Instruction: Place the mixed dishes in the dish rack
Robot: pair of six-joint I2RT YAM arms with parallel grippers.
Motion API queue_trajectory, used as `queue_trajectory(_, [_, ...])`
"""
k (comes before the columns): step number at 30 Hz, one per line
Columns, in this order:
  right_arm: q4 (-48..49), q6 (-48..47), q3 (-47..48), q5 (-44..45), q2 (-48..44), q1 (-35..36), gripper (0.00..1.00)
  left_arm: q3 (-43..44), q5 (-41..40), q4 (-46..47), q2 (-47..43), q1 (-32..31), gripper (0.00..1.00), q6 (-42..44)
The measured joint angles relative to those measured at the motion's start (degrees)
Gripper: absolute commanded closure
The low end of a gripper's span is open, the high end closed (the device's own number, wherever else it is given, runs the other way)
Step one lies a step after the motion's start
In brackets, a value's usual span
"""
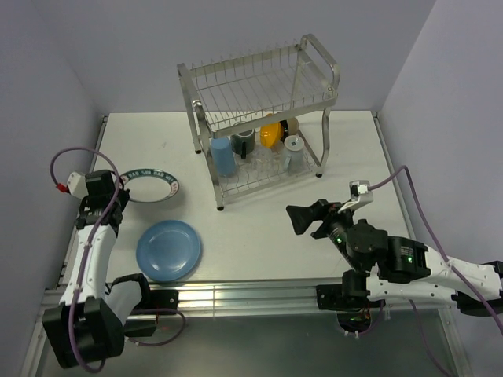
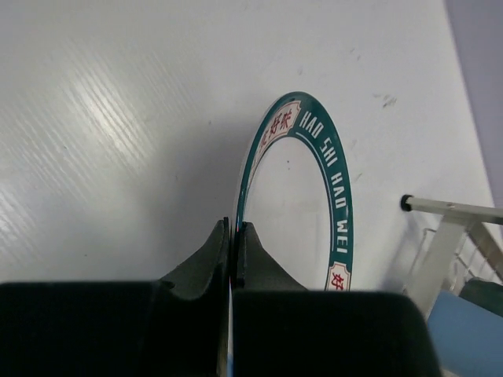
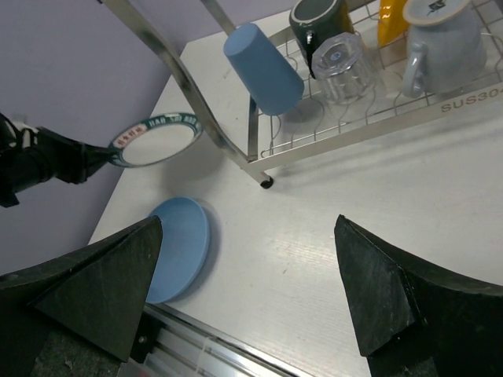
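My left gripper point(image 1: 118, 192) is shut on the near rim of the white plate with the dark green patterned rim point(image 1: 152, 185), which shows as a tilted oval in the left wrist view point(image 2: 302, 188) and in the right wrist view point(image 3: 153, 140). The light blue plate point(image 1: 168, 250) lies flat on the table near the front left. The silver dish rack point(image 1: 263, 110) stands at the back. Its lower tier holds the blue cup point(image 1: 222, 155), dark mug point(image 1: 244, 141), orange bowl point(image 1: 269, 132), clear glass point(image 3: 339, 64) and pale grey-blue mug point(image 1: 293, 148). My right gripper point(image 1: 302, 218) is open and empty, right of the blue plate.
The rack's upper tier point(image 1: 259, 78) holds nothing. A rack leg point(image 2: 448, 236) stands just right of the held plate. The table's front edge is a metal rail point(image 1: 236, 297). Walls close in the left, back and right sides.
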Motion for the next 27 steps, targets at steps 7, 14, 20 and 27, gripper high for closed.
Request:
queue_trajectory(7, [3.0,0.1,5.4,-4.6,8.5,-0.8,0.02,7.2,-2.2,-7.6,-10.5,0.0,1.0,2.0])
queue_trajectory(14, [7.8,1.7,13.3,-21.9,18.2,-8.6,0.02,16.4,-2.0,-16.0,-19.6,0.0,1.0,3.8])
queue_trajectory(20, [11.4,4.6,16.8,-38.7,23.8,-16.4,0.02,29.1,1.1,-15.7,-26.4,0.0,1.0,6.4])
queue_trajectory(27, [17.5,6.7,20.1,-54.5,27.8,-18.2,0.02,33.8,10.8,-7.1,-33.6,0.0,1.0,7.4])
